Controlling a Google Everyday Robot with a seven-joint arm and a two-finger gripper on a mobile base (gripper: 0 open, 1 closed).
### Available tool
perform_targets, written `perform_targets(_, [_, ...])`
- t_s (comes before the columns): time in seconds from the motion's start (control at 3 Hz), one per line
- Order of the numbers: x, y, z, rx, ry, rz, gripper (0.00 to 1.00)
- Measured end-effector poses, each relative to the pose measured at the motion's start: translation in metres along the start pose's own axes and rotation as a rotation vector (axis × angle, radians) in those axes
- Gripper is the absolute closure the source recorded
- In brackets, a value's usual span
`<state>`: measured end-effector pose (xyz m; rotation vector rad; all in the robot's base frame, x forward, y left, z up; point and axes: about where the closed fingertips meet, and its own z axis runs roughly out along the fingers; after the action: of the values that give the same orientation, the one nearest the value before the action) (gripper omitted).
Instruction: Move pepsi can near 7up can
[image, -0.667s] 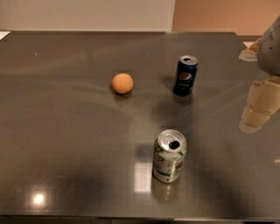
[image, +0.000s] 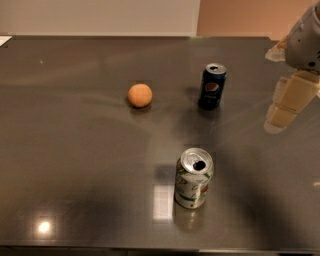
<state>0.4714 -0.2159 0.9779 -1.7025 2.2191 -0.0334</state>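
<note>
The dark counter filled nearly my whole view, glossy, with lamp glare near its front edge. Everything I had to work with stood on it.

The tool hung at the far right edge of the view, above the counter and partly cut off by the frame. From that angle I could not tell how far open it was. It had hold of nothing that I could see, since both cans stood free on the counter, well apart from it.

The 7up can stood upright toward the front, a little right of centre, its opened top facing up and its side slightly dented. This was my destination marker, and it needed no moving.

The pepsi can stood upright farther back, slightly to the right of the 7up can, with a clear stretch of counter between the two. I judged the task barely begun: no grasp made, the can not yet shifted. What remained was to bring the tool leftward to the pepsi can, close on it, carry it forward and set it down just beside the 7up can.

The orange ball lay to the left of the pepsi can, apart from it and off the path I expected to use.
</note>
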Motion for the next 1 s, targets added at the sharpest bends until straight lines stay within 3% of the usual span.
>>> perform_targets(1.0, [-0.031,-0.084,0.027,-0.032,-0.112,-0.002,0.00])
